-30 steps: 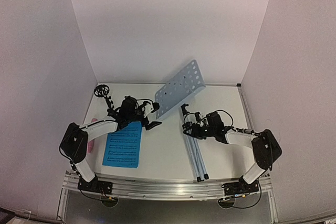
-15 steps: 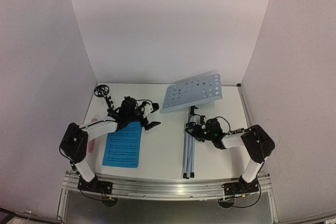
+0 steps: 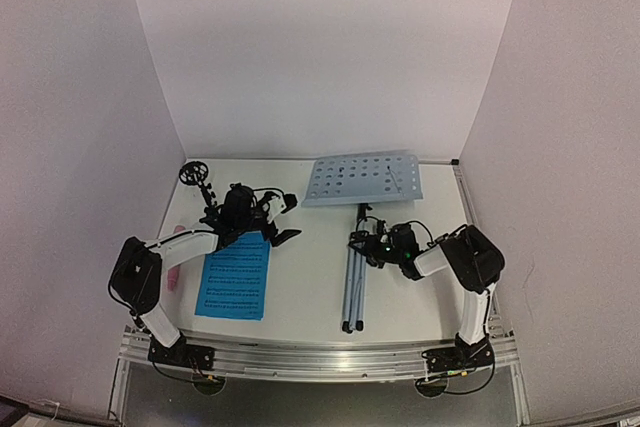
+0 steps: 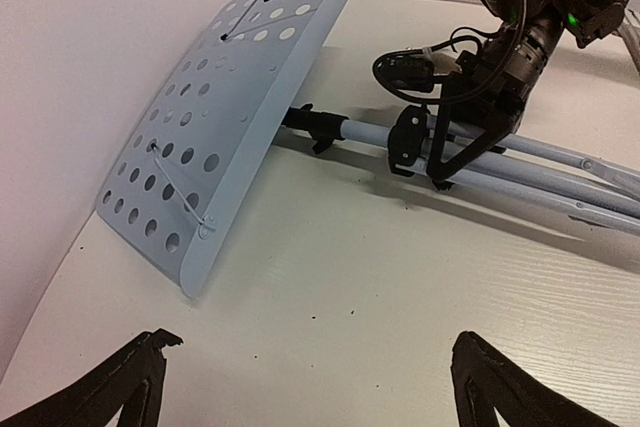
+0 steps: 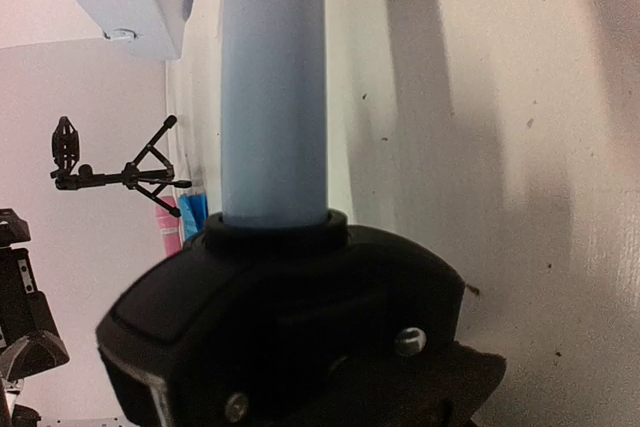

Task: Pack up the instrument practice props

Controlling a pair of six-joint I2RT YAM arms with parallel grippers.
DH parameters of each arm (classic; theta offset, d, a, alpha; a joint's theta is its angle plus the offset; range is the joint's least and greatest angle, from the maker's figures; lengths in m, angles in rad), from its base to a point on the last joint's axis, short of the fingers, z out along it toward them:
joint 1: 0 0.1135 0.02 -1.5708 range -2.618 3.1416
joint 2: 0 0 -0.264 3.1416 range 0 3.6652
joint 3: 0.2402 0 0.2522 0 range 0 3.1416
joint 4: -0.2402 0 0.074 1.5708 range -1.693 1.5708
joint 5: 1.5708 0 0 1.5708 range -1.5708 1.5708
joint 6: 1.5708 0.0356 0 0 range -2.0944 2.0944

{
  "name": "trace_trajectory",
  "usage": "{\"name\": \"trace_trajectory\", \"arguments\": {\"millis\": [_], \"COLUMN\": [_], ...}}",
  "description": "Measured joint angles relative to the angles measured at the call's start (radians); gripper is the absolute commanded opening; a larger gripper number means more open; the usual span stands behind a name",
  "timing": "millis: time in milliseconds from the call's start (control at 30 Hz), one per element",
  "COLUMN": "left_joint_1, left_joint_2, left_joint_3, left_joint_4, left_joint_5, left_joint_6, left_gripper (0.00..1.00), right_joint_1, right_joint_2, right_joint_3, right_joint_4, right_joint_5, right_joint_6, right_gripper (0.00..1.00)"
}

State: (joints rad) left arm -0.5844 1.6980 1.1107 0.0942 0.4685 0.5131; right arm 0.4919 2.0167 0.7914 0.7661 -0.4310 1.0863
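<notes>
The silver-tripod stand lies flat on the table, its perforated pale-blue desk (image 3: 362,179) by the back wall and its folded legs (image 3: 350,292) pointing to the near edge. My right gripper (image 3: 366,244) is shut on the stand's pole by a black collar (image 5: 280,317); the left wrist view shows its fingers (image 4: 440,147) astride the tubes. My left gripper (image 3: 280,219) is open and empty, its fingertips (image 4: 135,382) low over bare table near the desk (image 4: 220,117). The blue music sheets (image 3: 234,275) lie under my left arm. The pink microphone (image 3: 172,274) is partly hidden. The black tripod mic stand (image 3: 197,179) stands at the back left.
White walls close the table on three sides; the desk's far edge is next to the back wall. A metal rail (image 3: 320,359) runs along the near edge. The right wrist view shows the mic stand (image 5: 120,177) far off.
The stand's desk has dropped from tilted up to lying flat by the back wall, and its legs have swung left. My right arm has folded inward with it. My left gripper barely moved.
</notes>
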Motion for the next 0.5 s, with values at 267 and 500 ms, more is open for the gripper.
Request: {"name": "trace_trajectory", "arguments": {"millis": [267,500], "left_joint_1": [0.009,0.01], "left_joint_2": [-0.001,-0.001], "left_joint_3": [0.0,0.0], "left_joint_4": [0.0,0.0], "left_joint_5": [0.0,0.0], "left_joint_6": [-0.017,-0.023], "left_gripper": [1.0,1.0], "right_joint_1": [-0.011,-0.012], "right_joint_2": [0.004,-0.041], "right_joint_3": [0.0,0.023], "right_joint_4": [-0.001,-0.146], "right_joint_5": [-0.014,0.012], "right_joint_6": [-0.001,-0.062], "right_gripper": [0.24,0.42]}}
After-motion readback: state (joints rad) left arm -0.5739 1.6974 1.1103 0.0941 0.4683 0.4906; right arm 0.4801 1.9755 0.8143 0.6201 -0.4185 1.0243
